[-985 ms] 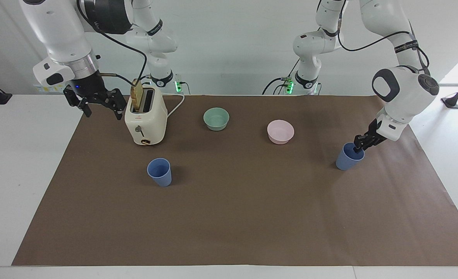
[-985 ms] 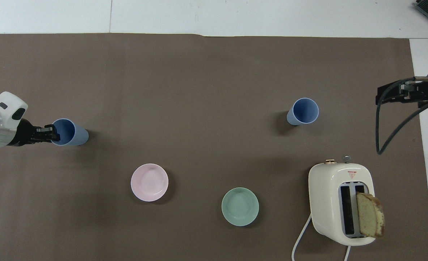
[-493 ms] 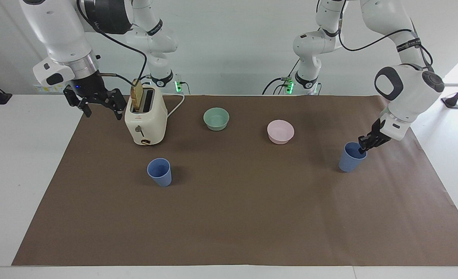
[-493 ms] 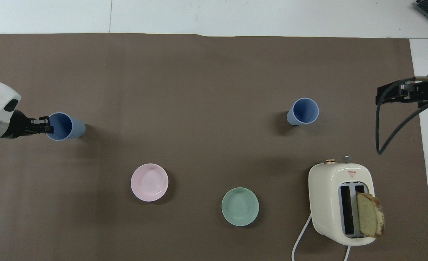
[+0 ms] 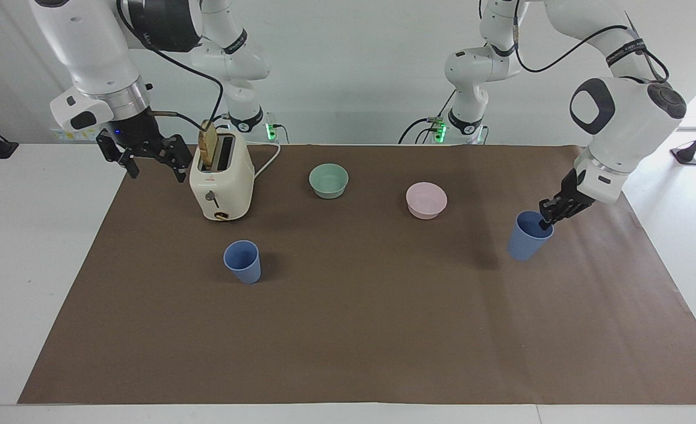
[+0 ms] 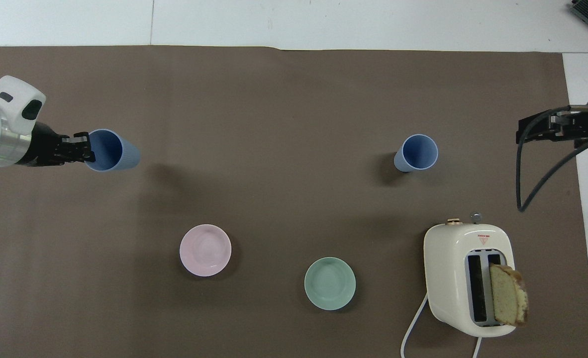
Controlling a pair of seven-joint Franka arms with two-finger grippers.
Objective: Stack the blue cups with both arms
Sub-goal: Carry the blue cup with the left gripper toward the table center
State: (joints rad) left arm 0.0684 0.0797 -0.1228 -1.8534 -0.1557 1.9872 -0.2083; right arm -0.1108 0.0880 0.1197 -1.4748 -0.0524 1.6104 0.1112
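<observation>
One blue cup (image 5: 243, 261) stands upright on the brown mat, farther from the robots than the toaster; it also shows in the overhead view (image 6: 417, 152). My left gripper (image 5: 545, 221) is shut on the rim of the second blue cup (image 5: 526, 237) and holds it tilted a little above the mat at the left arm's end; its shadow lies apart from it. The same left gripper (image 6: 86, 149) and held cup (image 6: 111, 156) show in the overhead view. My right gripper (image 5: 155, 168) is open and empty, hanging beside the toaster, and shows in the overhead view (image 6: 523, 130).
A cream toaster (image 5: 221, 176) with a bread slice (image 5: 208, 144) in one slot stands toward the right arm's end. A green bowl (image 5: 328, 180) and a pink bowl (image 5: 426, 199) sit nearer to the robots than the cups. The brown mat (image 5: 348, 330) covers the table.
My left gripper has lifted its blue cup off the mat and carried it slightly toward the table's middle. The right arm and the other cup have not moved.
</observation>
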